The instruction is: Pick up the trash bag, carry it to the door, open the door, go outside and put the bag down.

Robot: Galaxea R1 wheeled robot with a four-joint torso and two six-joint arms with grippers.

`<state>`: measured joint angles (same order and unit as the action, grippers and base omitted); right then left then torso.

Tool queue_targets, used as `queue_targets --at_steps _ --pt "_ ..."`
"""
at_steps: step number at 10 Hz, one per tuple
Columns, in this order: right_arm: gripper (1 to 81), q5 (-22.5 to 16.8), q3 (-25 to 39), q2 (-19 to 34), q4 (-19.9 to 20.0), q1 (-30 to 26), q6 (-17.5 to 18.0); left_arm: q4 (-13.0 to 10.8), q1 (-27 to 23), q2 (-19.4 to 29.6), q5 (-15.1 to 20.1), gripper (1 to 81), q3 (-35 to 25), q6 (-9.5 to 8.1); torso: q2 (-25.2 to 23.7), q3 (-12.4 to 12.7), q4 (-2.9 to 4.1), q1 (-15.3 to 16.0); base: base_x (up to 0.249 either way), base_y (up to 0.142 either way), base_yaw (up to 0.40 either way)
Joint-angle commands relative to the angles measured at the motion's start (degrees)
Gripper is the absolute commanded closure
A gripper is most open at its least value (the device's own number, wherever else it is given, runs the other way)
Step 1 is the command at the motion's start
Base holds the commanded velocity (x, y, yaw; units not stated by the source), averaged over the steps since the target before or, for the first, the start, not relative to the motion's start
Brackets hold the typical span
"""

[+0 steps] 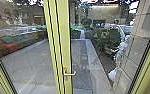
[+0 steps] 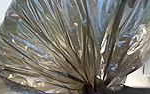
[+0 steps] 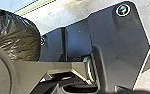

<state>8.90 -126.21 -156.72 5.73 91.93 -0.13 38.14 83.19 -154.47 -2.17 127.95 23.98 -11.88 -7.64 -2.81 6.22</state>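
Note:
A glass door with a yellow-green frame (image 1: 64, 45) stands straight ahead in the head view, its metal handle (image 1: 70, 74) low on the upright. The dark, shiny trash bag (image 2: 53, 45) shows large in the left wrist view. Its folds draw together at my left gripper (image 2: 91, 88), which is shut on the gathered plastic. In the right wrist view the bag (image 3: 18, 35) bulges beside the robot's dark base plate. How my right gripper stands cannot be made out.
Behind the glass lie a paved yard (image 1: 33, 60), a pale low edge (image 1: 94, 60) and bushes (image 1: 108, 37). Red and green seating (image 1: 9, 45) stands outside at the left. A tiled wall (image 1: 138, 47) runs along the right.

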Motion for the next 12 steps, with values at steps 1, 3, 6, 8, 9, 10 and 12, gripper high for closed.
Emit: queue_targets --at_steps 1,3,6,8,9,10,12 --pt "1.0 -3.27 0.71 0.60 -0.54 -2.14 -0.13 0.26 -2.98 0.82 4.37 81.1 -0.68 0.10 -0.02 0.00 0.00 0.00 0.000 0.000 0.207" --pt "1.0 -3.27 0.71 0.60 -0.54 -2.22 -0.13 0.35 -2.90 0.82 4.37 81.1 -0.68 0.10 0.00 0.00 0.00 0.00 0.000 0.000 0.213" --pt "1.0 -3.27 0.62 0.51 -0.54 -2.23 -0.13 0.35 -2.98 0.82 4.54 81.1 -0.68 0.10 -0.02 0.00 0.00 -0.02 0.000 0.000 0.116" --pt "1.0 -3.27 0.45 0.42 -0.54 -2.23 -0.13 0.44 -2.98 0.91 4.54 81.1 -0.68 0.10 -0.02 0.00 0.00 -0.02 0.000 0.000 0.041" --pt "1.0 -3.27 0.27 0.24 -0.54 -2.23 -0.13 0.44 -2.90 0.82 4.54 81.1 -0.25 -0.07 -0.02 0.00 0.00 -0.02 0.000 0.000 0.000" --pt "1.0 -3.27 0.18 0.16 -0.54 -2.14 -0.13 0.53 -2.98 0.56 4.54 81.1 0.19 -0.07 0.00 0.00 0.00 0.00 0.000 0.000 0.000" --pt "1.0 -3.27 0.18 0.07 -0.46 -2.14 -0.04 0.53 -2.98 -0.14 4.46 81.1 1.77 -0.16 -0.02 0.00 0.00 -0.02 0.000 0.000 0.000"
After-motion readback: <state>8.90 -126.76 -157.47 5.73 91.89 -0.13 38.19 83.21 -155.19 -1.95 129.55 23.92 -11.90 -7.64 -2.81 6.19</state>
